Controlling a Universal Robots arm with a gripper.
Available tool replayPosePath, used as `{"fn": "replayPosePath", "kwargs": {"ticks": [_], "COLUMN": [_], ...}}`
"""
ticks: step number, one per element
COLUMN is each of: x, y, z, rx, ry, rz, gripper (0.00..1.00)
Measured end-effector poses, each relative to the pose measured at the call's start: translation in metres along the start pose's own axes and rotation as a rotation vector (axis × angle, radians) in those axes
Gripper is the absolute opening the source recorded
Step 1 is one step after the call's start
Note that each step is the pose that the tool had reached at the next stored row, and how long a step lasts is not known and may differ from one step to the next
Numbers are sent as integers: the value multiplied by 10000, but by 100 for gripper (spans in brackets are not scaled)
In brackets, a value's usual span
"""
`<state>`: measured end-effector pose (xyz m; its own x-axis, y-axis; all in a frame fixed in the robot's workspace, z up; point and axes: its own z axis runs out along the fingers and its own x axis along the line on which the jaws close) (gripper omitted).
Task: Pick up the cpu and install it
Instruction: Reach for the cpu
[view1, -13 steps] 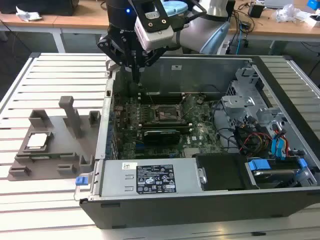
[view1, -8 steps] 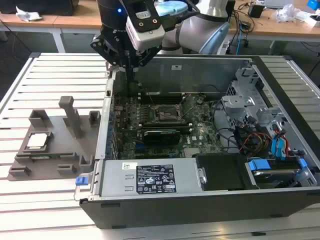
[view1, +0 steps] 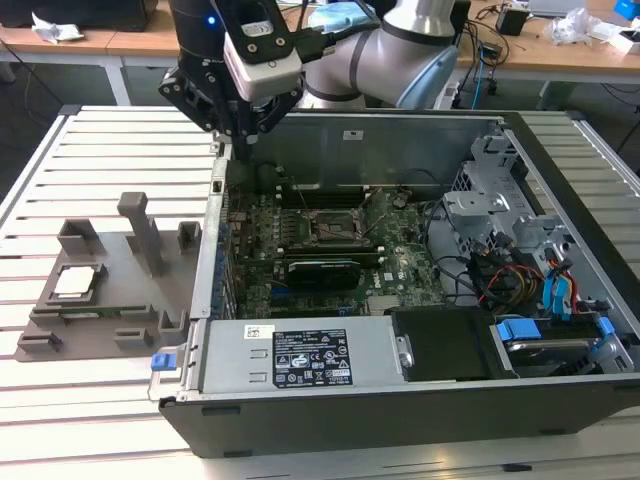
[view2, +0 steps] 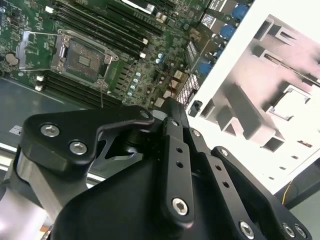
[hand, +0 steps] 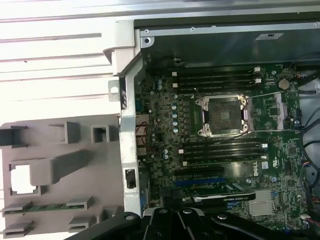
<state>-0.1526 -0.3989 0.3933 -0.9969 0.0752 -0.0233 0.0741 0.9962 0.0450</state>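
The cpu (view1: 80, 281) lies flat in a recess of the grey tray (view1: 110, 320), on the exterior view's left, its silvery top showing. In the first wrist view the cpu (hand: 22, 179) is a bright white square in the tray (hand: 60, 150). The black socket frame (view1: 330, 232) stands open and empty on the green motherboard inside the case, and both wrist views show it (hand: 223, 115) (view2: 82, 60). My gripper (view1: 242, 138) hangs high over the case's rear corner nearest the tray. Its fingers are drawn together with nothing between them, well apart from the cpu.
The open computer case (view1: 400, 400) holds memory slots, a graphics card (view1: 322, 270), cables and drive bays (view1: 520, 230). Its metal side wall (hand: 127, 150) stands between tray and motherboard. Upright blocks (view1: 145, 230) rise from the tray. A slatted white table (view1: 100, 150) carries everything.
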Motion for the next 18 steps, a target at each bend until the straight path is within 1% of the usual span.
{"fn": "replayPosePath", "kwargs": {"ticks": [1, 4, 9, 13, 18], "x": [36, 91, 157, 238, 301], "y": [-3, -7, -12, -18, -22], "z": [-1, -2, -4, -6, -8], "rx": [-1, -1, 0, -1, -1], "ry": [0, 0, 0, -1, -1], "rz": [1, 1, 1, 1, 0], "gripper": [11, 11, 11, 11, 11]}}
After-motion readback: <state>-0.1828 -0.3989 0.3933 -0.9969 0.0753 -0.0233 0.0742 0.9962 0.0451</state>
